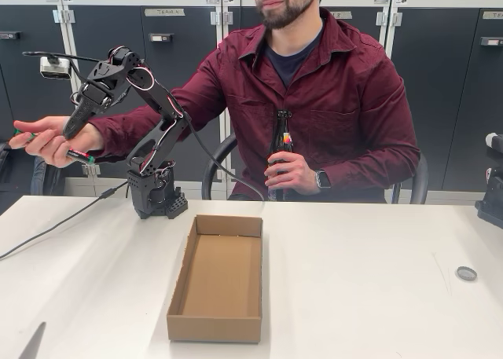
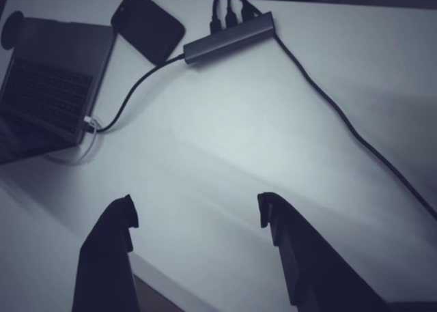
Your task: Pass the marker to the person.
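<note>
**Marker in the person's hand, jaws empty**

Now the marker (image 1: 78, 155) lies in the person's hand (image 1: 49, 141) at the left of the fixed view, its green end poking out below the fingers. The jaws (image 1: 72, 126) hang just above that hand; in the wrist view they (image 2: 194, 216) stand apart with nothing between them, only the pale worktop (image 2: 273, 155) below. The person (image 1: 314, 100) holds a bottle (image 1: 280, 143) in the other hand. A cardboard box (image 1: 218, 279) sits in front of the arm's base. By my judgement the handover is done; the next move only calls for drawing the arm back clear of the hand.
</note>
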Available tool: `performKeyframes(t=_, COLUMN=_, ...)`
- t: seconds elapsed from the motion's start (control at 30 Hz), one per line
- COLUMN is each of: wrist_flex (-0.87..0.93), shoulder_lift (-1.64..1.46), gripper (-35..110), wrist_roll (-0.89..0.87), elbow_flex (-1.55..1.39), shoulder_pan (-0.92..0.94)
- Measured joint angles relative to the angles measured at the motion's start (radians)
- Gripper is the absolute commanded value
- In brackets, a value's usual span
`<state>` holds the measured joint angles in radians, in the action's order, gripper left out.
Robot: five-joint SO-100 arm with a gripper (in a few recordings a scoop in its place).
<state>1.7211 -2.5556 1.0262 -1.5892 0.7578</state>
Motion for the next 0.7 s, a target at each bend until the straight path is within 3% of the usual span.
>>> performKeyframes(t=0.7, wrist_flex=0.002, shoulder_lift=-0.014, gripper=38, wrist_roll=0.005, elbow_flex=0.0, shoulder_pan=0.0)
